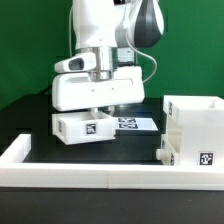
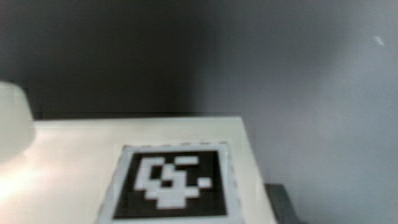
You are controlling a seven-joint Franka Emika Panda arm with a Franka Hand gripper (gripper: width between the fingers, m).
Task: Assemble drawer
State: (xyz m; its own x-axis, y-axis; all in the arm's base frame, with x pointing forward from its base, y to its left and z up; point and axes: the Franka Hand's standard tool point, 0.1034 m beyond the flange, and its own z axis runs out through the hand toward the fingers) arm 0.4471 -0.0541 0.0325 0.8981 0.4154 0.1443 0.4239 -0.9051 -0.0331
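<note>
On the exterior view's left side, the first small tray (image 1: 85, 127) is held just above the black table (image 1: 140, 147). The gripper (image 1: 92, 111) is right on top of it and points straight down. The tray's long side runs across the picture, from the exterior view's left to its right. The gripper's big white body hides the fingers, but they are pinching the tray. The wrist view does not help. It shows only a flat white face of the tray very close up, with its black-and-white tag (image 2: 173, 181), and no fingers. A bit to the right, just behind the tray, lies the marker board (image 1: 135, 123). Farther right, well apart from the gripper, stands the tall housing (image 1: 195, 122). The second small tray (image 1: 195, 157) sits low, in the housing, sticking out at its left. A low white wall (image 1: 100, 178) runs along the front. What matters most is that the housing is off to the exterior view's right of the gripper. I think the tray under the gripper has to go that way, more or less along its own long side.
</note>
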